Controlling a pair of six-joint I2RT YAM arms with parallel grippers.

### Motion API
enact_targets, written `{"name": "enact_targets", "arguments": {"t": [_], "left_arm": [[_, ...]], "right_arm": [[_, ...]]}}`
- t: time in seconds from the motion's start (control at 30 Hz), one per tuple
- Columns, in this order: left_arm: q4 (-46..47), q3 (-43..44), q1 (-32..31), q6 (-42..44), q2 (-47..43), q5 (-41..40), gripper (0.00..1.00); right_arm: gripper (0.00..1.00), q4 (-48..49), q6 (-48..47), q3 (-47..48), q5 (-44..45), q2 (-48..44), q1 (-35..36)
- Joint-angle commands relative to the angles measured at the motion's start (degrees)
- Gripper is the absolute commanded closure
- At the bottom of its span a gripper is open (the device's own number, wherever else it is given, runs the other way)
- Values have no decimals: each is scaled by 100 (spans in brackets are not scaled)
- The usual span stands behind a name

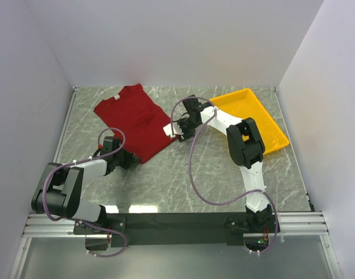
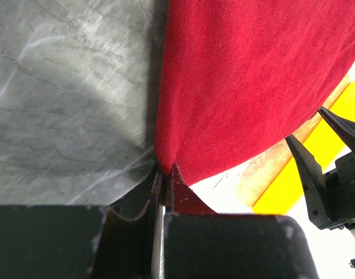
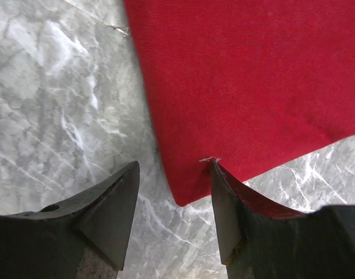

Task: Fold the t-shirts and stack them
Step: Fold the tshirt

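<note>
A dark red t-shirt (image 1: 133, 119) lies folded on the marble table, left of centre. My left gripper (image 1: 132, 160) is at its near corner, and the left wrist view shows that gripper (image 2: 165, 171) shut on a pinch of the red cloth (image 2: 247, 87). My right gripper (image 1: 178, 132) is at the shirt's right corner. In the right wrist view it (image 3: 174, 168) stands open, its fingers straddling the corner of the shirt (image 3: 253, 75), which lies flat on the table. The right gripper's fingers (image 2: 308, 168) also show at the right edge of the left wrist view.
A yellow tray (image 1: 253, 113) sits at the back right, just beyond the right arm; part of it (image 2: 282, 186) shows in the left wrist view. White walls enclose the table on three sides. Bare marble (image 1: 183, 174) lies between the arms.
</note>
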Motion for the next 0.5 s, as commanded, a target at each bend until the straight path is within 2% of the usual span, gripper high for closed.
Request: {"name": "enact_targets", "arguments": {"t": [0.0, 0.1, 0.2, 0.23, 0.3, 0.33, 0.47], "left_arm": [[6, 97, -36, 223, 57, 148, 99], [24, 105, -36, 241, 93, 210, 99], [15, 114, -36, 267, 66, 253, 99], [6, 114, -36, 276, 31, 254, 99], [-12, 88, -36, 285, -4, 306, 99], [6, 53, -36, 294, -39, 385, 99], [-82, -61, -184, 355, -153, 579, 99]], "right_arm": [[41, 182, 35, 106, 182, 33, 18], [44, 104, -26, 245, 331, 191, 80], [57, -46, -53, 387, 411, 323, 115], [66, -55, -53, 396, 420, 332, 115], [73, -90, -70, 343, 446, 341, 124], [80, -90, -79, 308, 463, 314, 124], [94, 6, -53, -314, 420, -115, 71]]}}
